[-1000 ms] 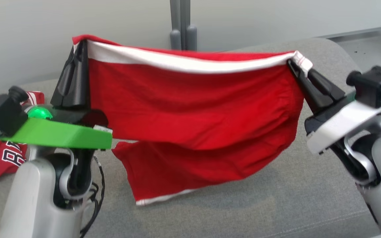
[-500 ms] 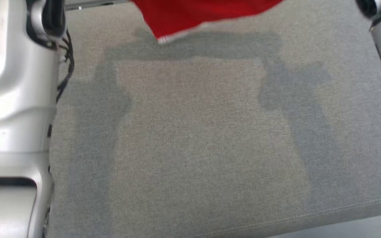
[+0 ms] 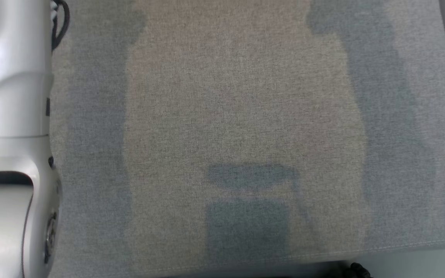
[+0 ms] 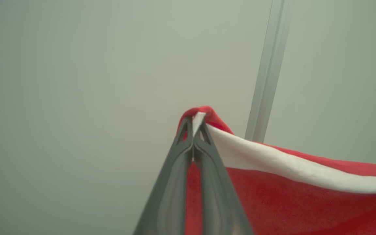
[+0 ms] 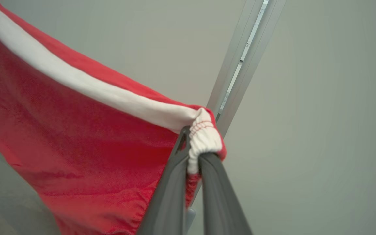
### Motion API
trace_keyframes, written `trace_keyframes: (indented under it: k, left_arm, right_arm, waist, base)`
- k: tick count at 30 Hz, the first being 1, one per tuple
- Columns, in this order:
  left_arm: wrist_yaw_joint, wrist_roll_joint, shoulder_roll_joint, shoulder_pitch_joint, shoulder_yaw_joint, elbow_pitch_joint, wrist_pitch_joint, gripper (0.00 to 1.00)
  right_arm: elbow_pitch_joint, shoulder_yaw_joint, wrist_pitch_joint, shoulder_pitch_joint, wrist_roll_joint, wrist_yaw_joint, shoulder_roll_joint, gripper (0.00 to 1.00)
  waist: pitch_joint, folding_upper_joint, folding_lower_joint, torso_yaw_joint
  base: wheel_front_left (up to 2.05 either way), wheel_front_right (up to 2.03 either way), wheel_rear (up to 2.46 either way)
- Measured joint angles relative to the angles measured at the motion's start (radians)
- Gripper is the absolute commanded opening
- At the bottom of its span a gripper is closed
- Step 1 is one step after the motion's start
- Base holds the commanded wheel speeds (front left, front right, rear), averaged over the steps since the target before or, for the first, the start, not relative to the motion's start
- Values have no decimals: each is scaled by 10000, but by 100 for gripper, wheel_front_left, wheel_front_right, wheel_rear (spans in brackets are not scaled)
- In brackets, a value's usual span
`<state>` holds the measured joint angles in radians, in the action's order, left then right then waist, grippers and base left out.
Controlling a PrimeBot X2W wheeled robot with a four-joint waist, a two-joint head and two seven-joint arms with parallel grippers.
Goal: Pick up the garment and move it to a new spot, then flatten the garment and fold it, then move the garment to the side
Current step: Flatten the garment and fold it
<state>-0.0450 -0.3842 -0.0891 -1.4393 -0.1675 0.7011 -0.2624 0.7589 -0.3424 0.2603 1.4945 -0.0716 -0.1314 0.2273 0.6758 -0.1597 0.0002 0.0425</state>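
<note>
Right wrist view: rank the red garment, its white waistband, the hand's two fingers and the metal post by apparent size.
1. red garment
2. white waistband and the fingers of the right hand: about alike, and the fingers are enlarged by nearness, so unranked
3. metal post

From my head feed I look straight down on the grey woven cushion (image 3: 238, 116). A stitched seam (image 3: 400, 244) runs along its near edge. Soft shadows (image 3: 245, 227) lie across the fabric, darkest at the middle near that edge.
</note>
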Motion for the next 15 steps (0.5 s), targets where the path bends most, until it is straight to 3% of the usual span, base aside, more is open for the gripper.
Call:
trace_keyframes:
  k: [8, 15]
  left_arm:
    - [-625, -25, 284, 1612, 811, -846, 0, 0]
    - [-798, -232, 353, 2716, 1058, -1703, -2, 0]
  right_arm:
    - [-986, -510, -2, -1817, -832, -2, 115, 0]
    - [-1942, -1254, 4, -2839, -2034, 0, 374, 0]
  waist:
    - [1060, 1, 0, 269]
    - [836, -3, -3, 246]
  base:
    - [0, 0, 0]
    - [0, 0, 0]
